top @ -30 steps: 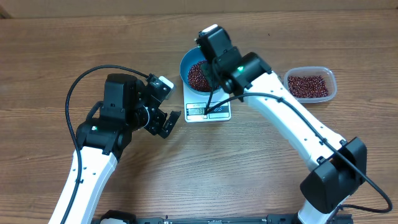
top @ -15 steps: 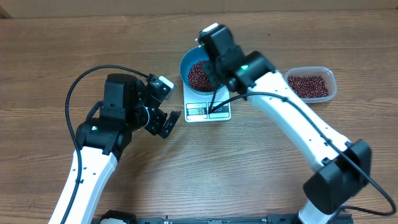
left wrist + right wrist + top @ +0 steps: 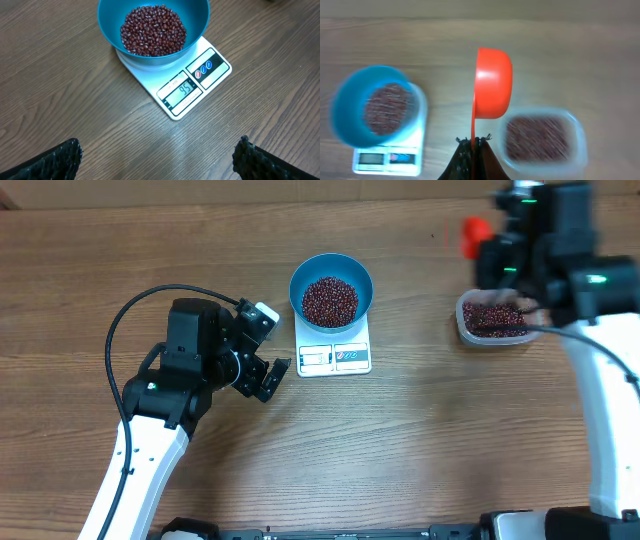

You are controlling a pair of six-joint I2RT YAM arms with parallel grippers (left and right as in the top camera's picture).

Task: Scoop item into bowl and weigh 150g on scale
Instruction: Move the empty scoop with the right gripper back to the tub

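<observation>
Overhead is giving me the bowl (image 3: 331,290) sitting on the far end of the scale (image 3: 333,356), about midway across the counter (image 3: 400,440) and nearer its far edge. Beans (image 3: 329,300) are lying in a maroon heap in the bowl, well below its rim. From the left wrist view I am reading 95 on the display (image 3: 184,89), which is showing bare at the scale's near end.

My left gripper (image 3: 269,347) is hovering just beside the scale, on the side toward the counter's left edge. Its jaws are standing wide with nothing between them, apart from both scale and bowl.

Toward the counter's right edge a clear tub (image 3: 495,320) is holding more beans. My right gripper (image 3: 472,146) is pinching the thin handle of the orange scoop (image 3: 492,82), jaws drawn in tight on it. The scoop's cup is hanging above the counter at the tub's far left corner, between tub and bowl but much nearer the tub. I am seeing only plain orange on the cup in the right wrist view, which is blurred, so I cannot tell whether any beans are riding in it.
</observation>
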